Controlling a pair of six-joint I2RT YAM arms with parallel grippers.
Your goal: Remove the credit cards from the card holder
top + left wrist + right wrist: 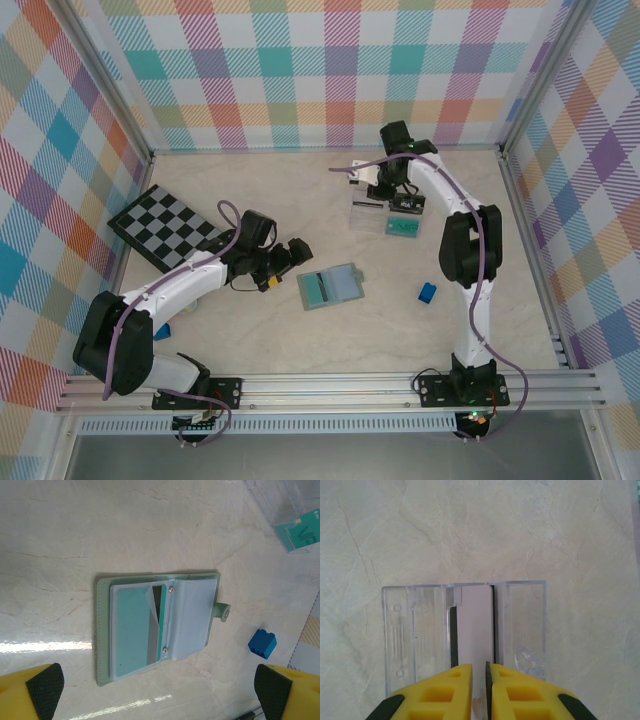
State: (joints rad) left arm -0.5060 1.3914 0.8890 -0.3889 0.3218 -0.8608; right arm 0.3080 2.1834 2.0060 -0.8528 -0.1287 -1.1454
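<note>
Holder (pixel 331 287) open flat at mid-tabletop, teal card (pixel 131 630) in its pocket, lying just right of left gripper (pixel 288 265), the nearer one, jaws wide and empty; right gripper (pixel 480 674) well apart over tray (pixel 420 625) toward far edge, jaws barely parted, grip cannot be told

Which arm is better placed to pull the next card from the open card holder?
Left. The left gripper, open, faces the card holder, a teal card exposed; the right gripper is away at the clear tray.

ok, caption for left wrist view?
Open card holder flat on table, teal card in its sleeve, left fingers spread wide, blue block nearby.
</note>
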